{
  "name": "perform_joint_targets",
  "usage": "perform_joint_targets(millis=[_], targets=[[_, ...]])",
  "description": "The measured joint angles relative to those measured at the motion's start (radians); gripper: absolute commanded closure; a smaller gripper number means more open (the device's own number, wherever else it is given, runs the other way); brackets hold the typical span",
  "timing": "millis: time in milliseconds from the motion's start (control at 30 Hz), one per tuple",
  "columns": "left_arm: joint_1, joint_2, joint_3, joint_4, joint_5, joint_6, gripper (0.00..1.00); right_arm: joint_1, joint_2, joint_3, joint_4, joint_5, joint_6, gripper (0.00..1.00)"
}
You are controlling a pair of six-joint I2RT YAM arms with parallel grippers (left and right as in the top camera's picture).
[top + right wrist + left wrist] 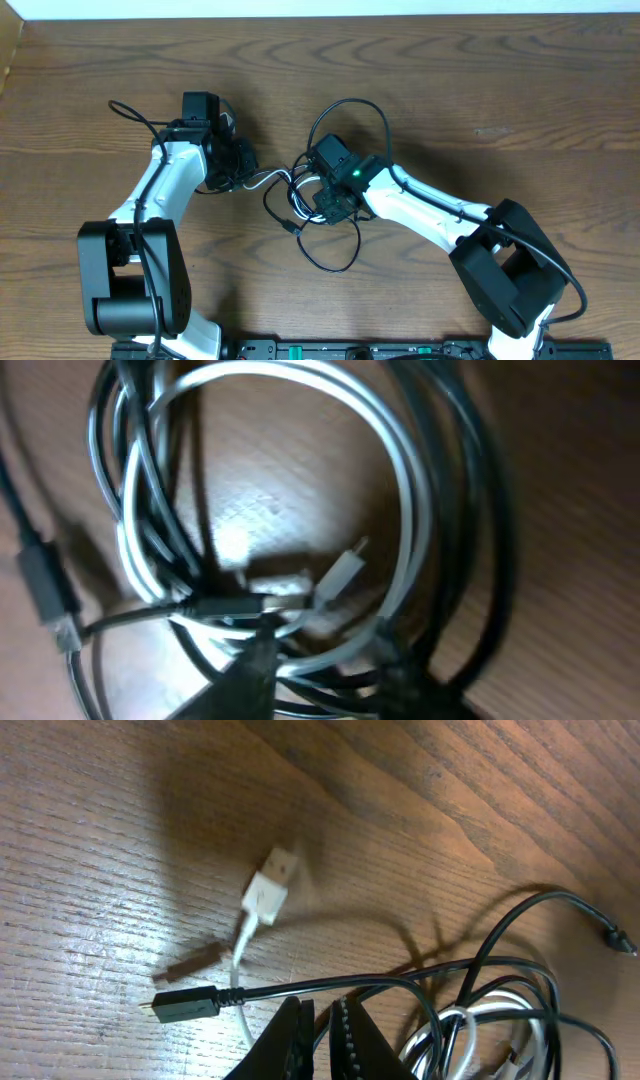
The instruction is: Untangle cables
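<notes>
Left fingers [296, 1032] closed, tips at black cable [330, 985], hold unclear; right fingers [250, 675] part-open over blurred cables [405, 490], bases cropped.

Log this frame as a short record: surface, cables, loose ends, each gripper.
surface: wooden table
tangle: cables, several black and one white, in overlapping loops between the two arms
loose ends: white plug and black plug stick out beyond the loops
left: left gripper shut, tips beside a black cord; hold unclear
right: right gripper open over the bundle, picture blurred
</notes>
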Motion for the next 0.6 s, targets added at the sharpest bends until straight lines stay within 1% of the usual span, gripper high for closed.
perform_joint_targets(millis=[100,200,300,500,600], targets=[[0.0,0.0,0.0,0.0,0.0,0.0,0.87,0.0,0.0,0.0,0.002,0.022,0.039,0.55],[0.0,0.0,0.0,0.001,0.0,0.0,0.88,0.0,0.0,0.0,0.017,0.03,0.09,0.55],[0.0,0.0,0.0,0.001,0.0,0.0,0.87,0.002,0.0,0.0,0.035,0.031,0.151,0.53],[0.0,0.0,0.0,0.001,0.0,0.0,0.88,0.009,0.0,0.0,0.089,0.021,0.219,0.55],[0.0,0.0,0.0,0.001,0.0,0.0,0.87,0.011,0.0,0.0,0.1,0.018,0.248,0.58]])
